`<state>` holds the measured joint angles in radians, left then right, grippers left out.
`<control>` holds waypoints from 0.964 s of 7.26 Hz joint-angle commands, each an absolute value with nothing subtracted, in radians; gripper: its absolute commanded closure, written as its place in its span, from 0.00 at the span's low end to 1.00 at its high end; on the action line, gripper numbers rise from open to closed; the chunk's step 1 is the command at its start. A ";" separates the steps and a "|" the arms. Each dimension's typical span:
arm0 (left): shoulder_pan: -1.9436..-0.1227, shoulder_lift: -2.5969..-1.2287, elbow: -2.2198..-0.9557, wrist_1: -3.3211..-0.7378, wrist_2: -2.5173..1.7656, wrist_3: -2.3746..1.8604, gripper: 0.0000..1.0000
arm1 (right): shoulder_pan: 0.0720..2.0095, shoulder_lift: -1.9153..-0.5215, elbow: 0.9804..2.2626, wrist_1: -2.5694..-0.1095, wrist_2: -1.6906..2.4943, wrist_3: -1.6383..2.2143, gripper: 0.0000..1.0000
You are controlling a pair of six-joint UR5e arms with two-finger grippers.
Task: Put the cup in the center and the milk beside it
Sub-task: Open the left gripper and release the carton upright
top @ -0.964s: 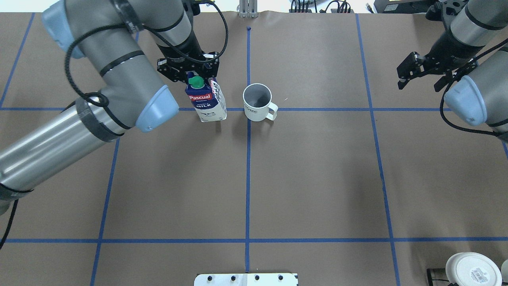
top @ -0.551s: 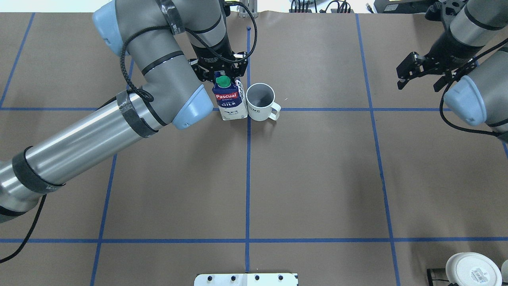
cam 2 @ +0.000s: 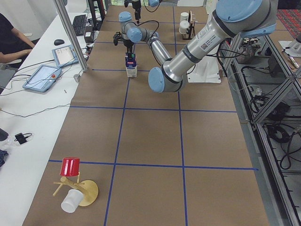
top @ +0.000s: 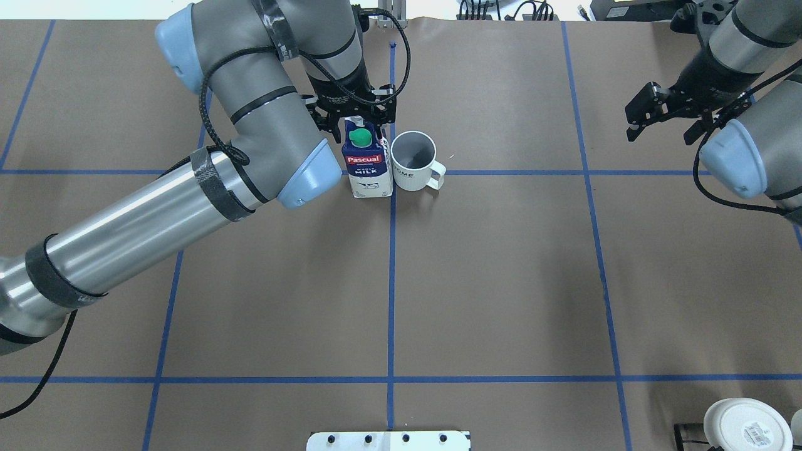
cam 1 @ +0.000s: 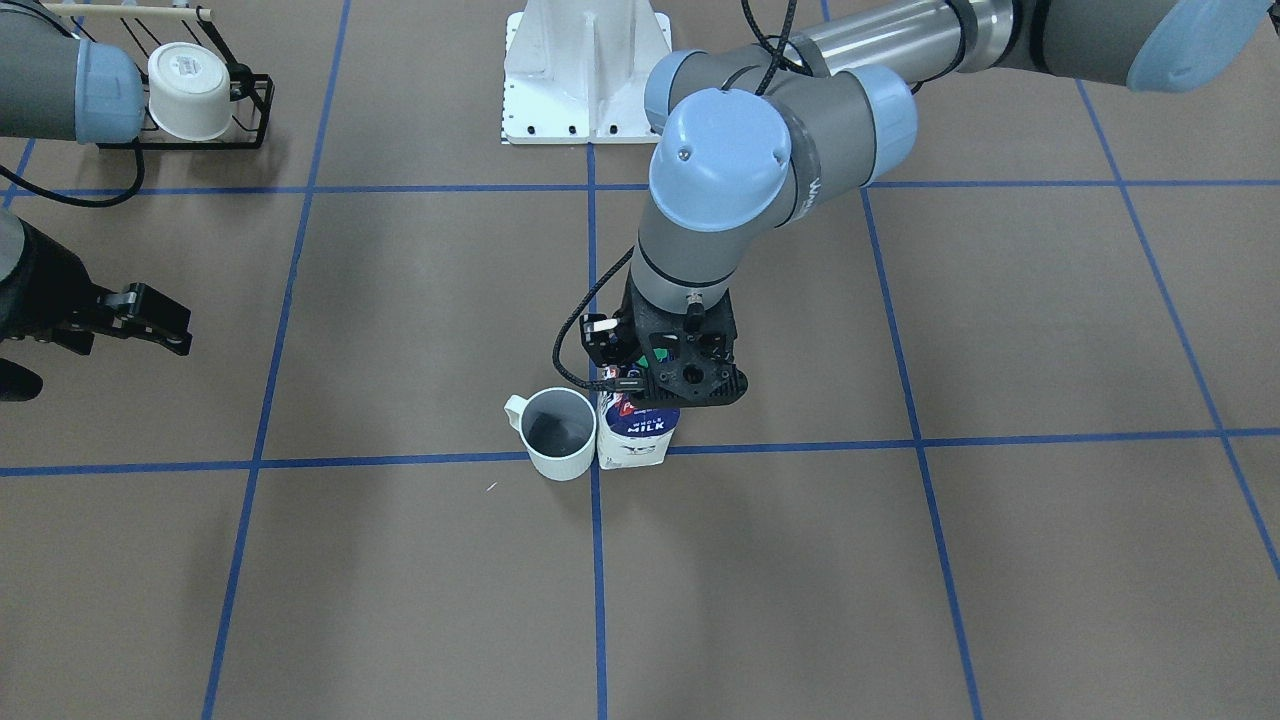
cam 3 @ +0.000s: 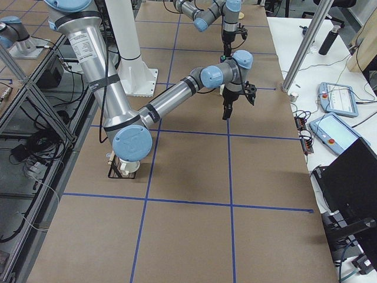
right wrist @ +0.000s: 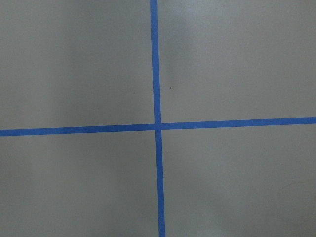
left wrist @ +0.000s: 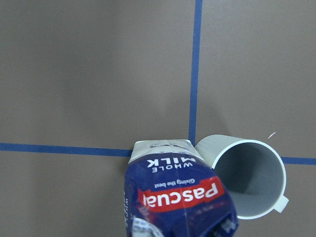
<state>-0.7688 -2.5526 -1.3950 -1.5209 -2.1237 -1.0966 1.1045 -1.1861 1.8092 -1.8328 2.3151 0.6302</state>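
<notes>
The cup (top: 413, 160), a white mug with a grey inside, a loop handle and faint dark lettering, stands just right of the centre tape crossing. The milk carton (top: 368, 168), blue and white with a green cap, stands upright on the table, touching the cup's left side. My left gripper (top: 356, 123) is opening at the carton's top. The front view shows the cup (cam 1: 558, 432), the carton (cam 1: 638, 442) and the left gripper (cam 1: 668, 384). The left wrist view shows the carton (left wrist: 177, 197) beside the cup (left wrist: 247, 177). My right gripper (top: 664, 128) hangs open and empty at the far right.
A wire rack with a squat white cup (cam 1: 188, 88) stands near the robot's right side. The white robot base (cam 1: 588, 70) is at the table's near edge. A wooden stand with a red cup (cam 2: 70, 166) sits at the left end.
My left arm carried the carton to the right until it touched the cup. The cup shifted slightly right. The right arm has not moved.
</notes>
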 commanded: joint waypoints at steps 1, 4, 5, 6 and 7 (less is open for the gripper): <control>-0.779 -2.527 -1.458 -1.511 -2.103 -1.001 0.01 | 1.101 -1.186 1.807 -1.832 2.313 0.632 0.00; -0.933 -2.204 -1.755 -1.509 -2.123 -0.793 0.01 | 1.097 -1.195 1.760 -1.778 2.306 0.637 0.00; -0.974 -2.049 -1.825 -1.512 -2.126 -0.690 0.01 | 1.110 -1.239 1.761 -1.722 2.299 0.631 0.00; -1.076 -1.975 -1.822 -1.508 -2.199 -0.627 0.01 | 1.120 -1.271 1.753 -1.635 2.295 0.615 0.00; -1.166 -1.854 -1.851 -1.512 -2.280 -0.421 0.01 | 1.173 -1.313 1.749 -1.623 2.289 0.612 0.00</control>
